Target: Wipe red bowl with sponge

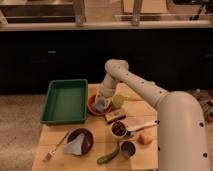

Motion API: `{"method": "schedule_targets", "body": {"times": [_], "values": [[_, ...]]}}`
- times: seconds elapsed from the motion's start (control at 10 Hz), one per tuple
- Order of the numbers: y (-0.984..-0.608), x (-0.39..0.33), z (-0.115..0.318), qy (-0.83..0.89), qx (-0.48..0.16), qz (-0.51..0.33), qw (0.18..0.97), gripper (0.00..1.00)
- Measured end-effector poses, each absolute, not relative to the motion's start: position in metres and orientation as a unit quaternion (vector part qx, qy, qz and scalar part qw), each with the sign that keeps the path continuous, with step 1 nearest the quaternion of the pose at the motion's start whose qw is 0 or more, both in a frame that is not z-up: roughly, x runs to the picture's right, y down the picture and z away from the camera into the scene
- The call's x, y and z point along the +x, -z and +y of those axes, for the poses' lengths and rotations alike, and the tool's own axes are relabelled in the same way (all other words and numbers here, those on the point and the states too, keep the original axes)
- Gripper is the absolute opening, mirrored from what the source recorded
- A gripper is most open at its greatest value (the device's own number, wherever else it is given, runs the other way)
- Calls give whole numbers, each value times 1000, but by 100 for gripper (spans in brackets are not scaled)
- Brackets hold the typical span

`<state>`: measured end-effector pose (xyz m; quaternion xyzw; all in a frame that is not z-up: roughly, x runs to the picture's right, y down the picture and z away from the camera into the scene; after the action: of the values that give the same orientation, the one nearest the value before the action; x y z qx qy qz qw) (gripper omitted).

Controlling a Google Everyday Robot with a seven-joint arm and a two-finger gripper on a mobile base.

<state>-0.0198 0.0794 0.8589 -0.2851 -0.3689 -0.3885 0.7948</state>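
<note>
The red bowl (94, 105) sits on the wooden table just right of the green tray, partly covered by my arm. My gripper (101, 101) reaches down into the bowl from above. A blue-grey sponge (100, 105) shows at the gripper's tip, inside the bowl and low against its floor. The gripper appears shut on the sponge.
A green tray (65, 101) lies to the left. A dark bowl with a pale cloth (79, 142) and a fork (54, 147) are at the front left. A dark block with a pale top (114, 116), small cups, a green vegetable (108, 156), a spoon and an orange fruit (145, 138) lie to the right.
</note>
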Motion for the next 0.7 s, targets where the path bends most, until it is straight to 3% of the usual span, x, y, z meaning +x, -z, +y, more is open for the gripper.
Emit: {"method": "schedule_targets", "body": {"times": [0.7], "values": [[-892, -17, 51, 383, -276, -361, 804, 0]]}}
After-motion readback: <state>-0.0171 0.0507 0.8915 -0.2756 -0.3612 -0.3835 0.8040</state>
